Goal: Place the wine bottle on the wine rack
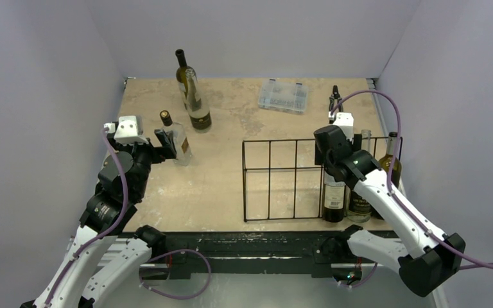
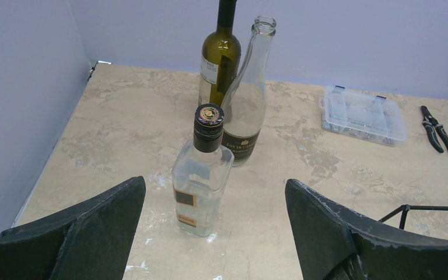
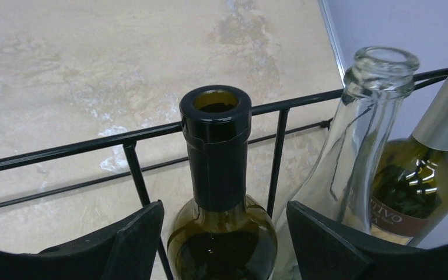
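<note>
The black wire wine rack (image 1: 276, 181) stands at the right of the table. A dark green wine bottle (image 3: 221, 175) stands upright in one of its right-hand slots, beside a clear bottle (image 3: 361, 140) and a green foil-capped bottle (image 3: 426, 175). My right gripper (image 3: 224, 236) is open, with a finger on each side of the dark bottle's shoulder and a gap on both sides. My left gripper (image 2: 216, 233) is open just short of a clear square bottle (image 2: 201, 181) with a black cap, which stands on the table at the left.
A dark green bottle (image 2: 219, 58) and a tall clear bottle (image 2: 246, 99) stand at the back left. A clear plastic compartment box (image 1: 283, 96) and black pliers (image 1: 334, 97) lie at the back right. Grey walls close the table on three sides.
</note>
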`<state>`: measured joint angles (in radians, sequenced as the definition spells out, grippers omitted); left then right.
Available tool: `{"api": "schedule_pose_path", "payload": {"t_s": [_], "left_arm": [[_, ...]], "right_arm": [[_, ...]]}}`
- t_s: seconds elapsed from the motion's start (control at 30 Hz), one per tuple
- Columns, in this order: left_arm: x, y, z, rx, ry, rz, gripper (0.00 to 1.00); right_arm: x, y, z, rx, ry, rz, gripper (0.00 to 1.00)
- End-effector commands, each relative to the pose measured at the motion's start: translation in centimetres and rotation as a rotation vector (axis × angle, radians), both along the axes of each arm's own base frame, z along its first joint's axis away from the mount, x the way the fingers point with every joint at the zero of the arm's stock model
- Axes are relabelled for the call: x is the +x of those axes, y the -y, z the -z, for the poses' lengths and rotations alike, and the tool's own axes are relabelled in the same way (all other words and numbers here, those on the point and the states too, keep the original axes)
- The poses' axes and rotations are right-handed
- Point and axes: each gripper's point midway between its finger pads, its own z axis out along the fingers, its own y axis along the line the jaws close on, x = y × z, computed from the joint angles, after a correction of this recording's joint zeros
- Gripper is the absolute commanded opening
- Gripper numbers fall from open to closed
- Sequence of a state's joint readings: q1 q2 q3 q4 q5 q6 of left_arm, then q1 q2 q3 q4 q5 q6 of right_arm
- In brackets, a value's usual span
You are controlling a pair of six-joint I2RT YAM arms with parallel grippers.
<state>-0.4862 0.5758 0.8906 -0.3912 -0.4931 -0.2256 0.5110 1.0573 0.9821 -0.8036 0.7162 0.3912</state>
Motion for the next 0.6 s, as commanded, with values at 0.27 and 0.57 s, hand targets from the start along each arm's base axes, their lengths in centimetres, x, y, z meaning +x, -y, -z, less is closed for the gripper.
{"api": "schedule_pose_path", "payload": {"t_s": [0.27, 0.57], "left_arm": [[-0.3, 0.2, -1.6, -0.028, 0.026, 0.012, 0.89], [0.1, -0.2, -2.1, -0.025, 0.009, -0.027, 1.00]], "right_arm": [[0.8, -3.4, -8.2, 0.208, 0.221, -0.166, 0.90], [0.4, -6.2, -13.0, 0.341, 0.337, -0.333, 0.99]]}}
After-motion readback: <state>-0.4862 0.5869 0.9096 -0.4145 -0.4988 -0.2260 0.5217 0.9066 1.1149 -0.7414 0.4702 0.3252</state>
